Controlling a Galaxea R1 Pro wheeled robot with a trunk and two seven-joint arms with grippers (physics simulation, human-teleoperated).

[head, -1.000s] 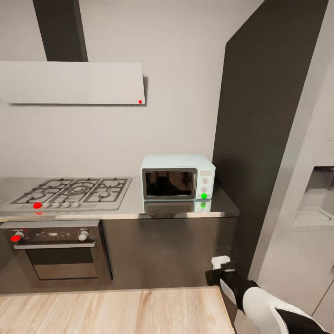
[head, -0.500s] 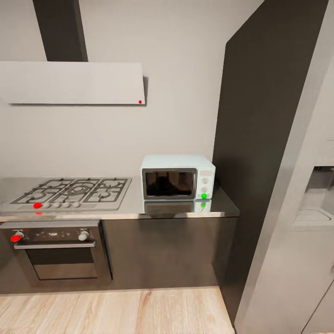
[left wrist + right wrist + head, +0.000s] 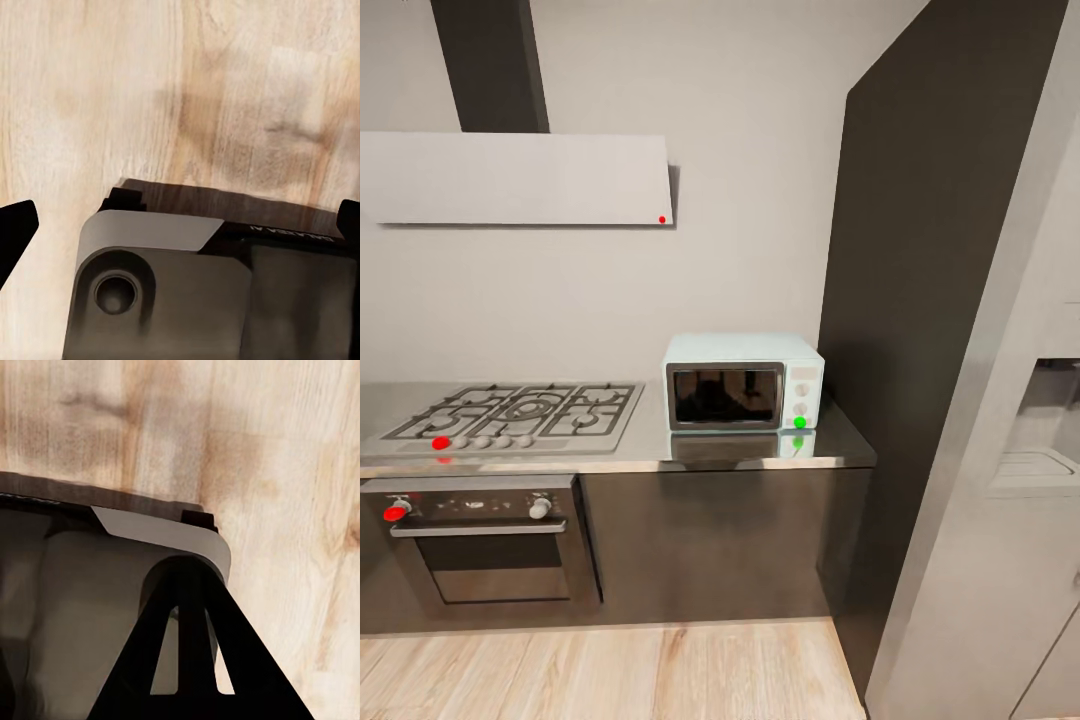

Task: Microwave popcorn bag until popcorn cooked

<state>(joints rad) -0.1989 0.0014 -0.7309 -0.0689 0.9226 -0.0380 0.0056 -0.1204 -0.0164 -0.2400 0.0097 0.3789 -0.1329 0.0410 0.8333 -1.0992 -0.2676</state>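
The pale mint-blue microwave [image 3: 743,382] stands on the right end of the grey countertop [image 3: 650,442], its dark glass door shut and a green dot [image 3: 799,422] low on its control panel. The popcorn bag is out of view. In the left wrist view my left gripper [image 3: 180,221] is open, its black fingertips [image 3: 16,225] wide apart over the robot's grey base [image 3: 165,292] and the wooden floor. In the right wrist view my right gripper [image 3: 189,577] points down at the floor with its black fingers [image 3: 191,660] closed together, holding nothing.
A grated gas hob [image 3: 515,412] is set into the counter on the left, with a built-in oven [image 3: 485,545] below and a white hood [image 3: 515,178] above. A tall dark panel [image 3: 920,300] and pale cabinets [image 3: 1010,560] stand on the right. Wooden floor [image 3: 610,670] lies ahead.
My right arm, which showed at the lower right of the head view a second ago, has dropped out of that view. The kitchen has not changed.
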